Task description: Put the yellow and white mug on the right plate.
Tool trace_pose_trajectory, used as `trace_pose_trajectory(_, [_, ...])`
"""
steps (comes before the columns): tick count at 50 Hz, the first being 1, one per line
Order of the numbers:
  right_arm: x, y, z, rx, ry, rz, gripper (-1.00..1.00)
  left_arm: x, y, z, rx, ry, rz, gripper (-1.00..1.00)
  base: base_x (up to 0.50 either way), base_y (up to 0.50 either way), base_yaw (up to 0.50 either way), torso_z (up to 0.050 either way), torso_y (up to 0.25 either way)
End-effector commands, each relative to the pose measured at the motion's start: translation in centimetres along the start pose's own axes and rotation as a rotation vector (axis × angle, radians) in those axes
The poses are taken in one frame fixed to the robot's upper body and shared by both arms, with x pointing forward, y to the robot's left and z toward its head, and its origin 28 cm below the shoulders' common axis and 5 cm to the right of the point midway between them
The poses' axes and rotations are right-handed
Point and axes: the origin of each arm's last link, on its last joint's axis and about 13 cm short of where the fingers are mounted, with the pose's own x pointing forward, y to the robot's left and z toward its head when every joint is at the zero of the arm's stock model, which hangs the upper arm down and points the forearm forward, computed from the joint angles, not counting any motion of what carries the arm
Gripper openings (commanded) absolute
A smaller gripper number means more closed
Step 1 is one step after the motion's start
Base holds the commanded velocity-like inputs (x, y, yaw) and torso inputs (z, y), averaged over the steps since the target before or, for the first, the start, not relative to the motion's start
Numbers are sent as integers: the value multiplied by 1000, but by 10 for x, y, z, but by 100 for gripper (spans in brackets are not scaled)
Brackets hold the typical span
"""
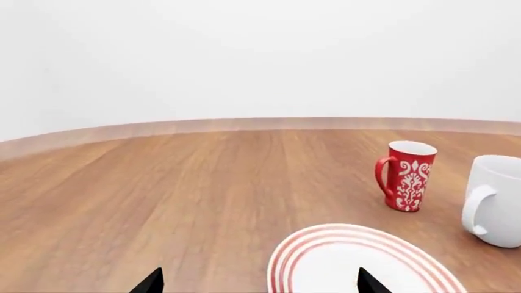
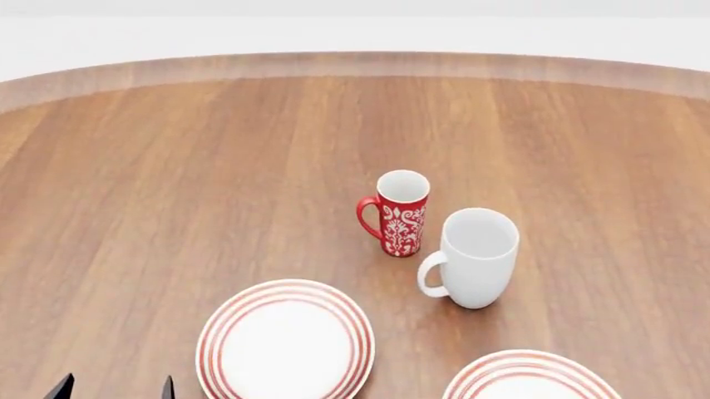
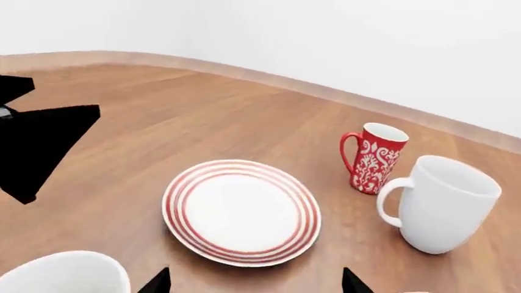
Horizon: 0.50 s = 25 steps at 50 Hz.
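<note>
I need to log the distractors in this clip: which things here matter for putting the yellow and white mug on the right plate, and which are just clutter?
Belongs to the job:
- right plate, partly cut off by the head view's lower edge
- yellow and white mug: not clearly in view anywhere

Just lying about:
- left plate
- red-and-white patterned mug
- all-white mug

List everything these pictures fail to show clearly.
Yellow and white mug: not clearly in any view; a white rim cut by the right wrist view's edge might be it.
Right plate: mostly cut off by the head view's bottom edge.
Left claw and right claw: only fingertips in frame.
</note>
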Motion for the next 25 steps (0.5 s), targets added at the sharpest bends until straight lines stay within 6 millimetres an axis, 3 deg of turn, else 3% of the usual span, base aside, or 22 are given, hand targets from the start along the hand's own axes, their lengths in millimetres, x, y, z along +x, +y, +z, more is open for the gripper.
trace_pose_trajectory(1, [-15, 9, -13, -62, 61, 240, 100, 1, 0, -1, 2, 4, 1, 100, 0, 0, 0, 0, 0])
trace_pose_trajectory(25, [-24, 29, -31, -115, 110, 477, 100, 0, 0, 0, 7, 0, 1, 100, 0, 0, 0, 0, 0])
